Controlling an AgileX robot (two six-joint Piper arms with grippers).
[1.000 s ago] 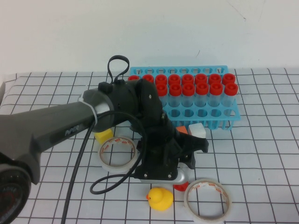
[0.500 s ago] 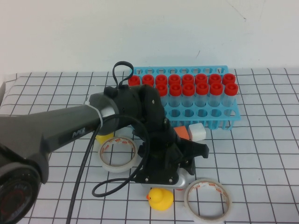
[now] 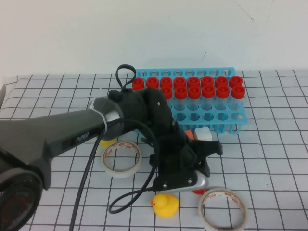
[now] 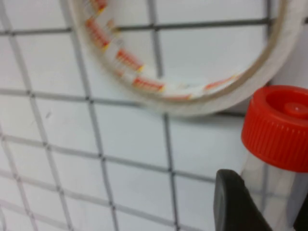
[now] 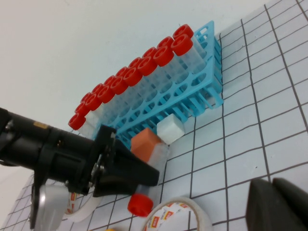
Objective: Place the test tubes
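The left gripper (image 4: 269,211) has its jaws set on either side of a test tube (image 4: 276,144). They look clenched against its clear body, though the wrist view shows only one dark tip in full and the edge of the other. The tube lies low at the table (image 3: 269,163), near the front edge, and its red cap pokes out from under the gripper toward the near side. The cap sits just beside the rim of a tape ring (image 3: 201,211), which lies flat to the right. A yellow duck (image 3: 165,204) stands just to the left of the tube.

Farther out, a second tape ring (image 3: 120,172) lies to the left of the gripper, with a yellow block (image 3: 107,143) at its far edge. Beyond the gripper, a white block (image 3: 203,134) and an orange block (image 3: 188,133) sit side by side in front of the blue rack (image 3: 231,126). Red-capped tubes (image 3: 194,89) stand upright in the rack's far rows. The left arm (image 3: 57,134) reaches in from the near left, and a black cable loops down beside it.

The right gripper (image 5: 275,192) has its jaws clenched tight. It hangs above the table, well to the right of the rack and apart from every object.
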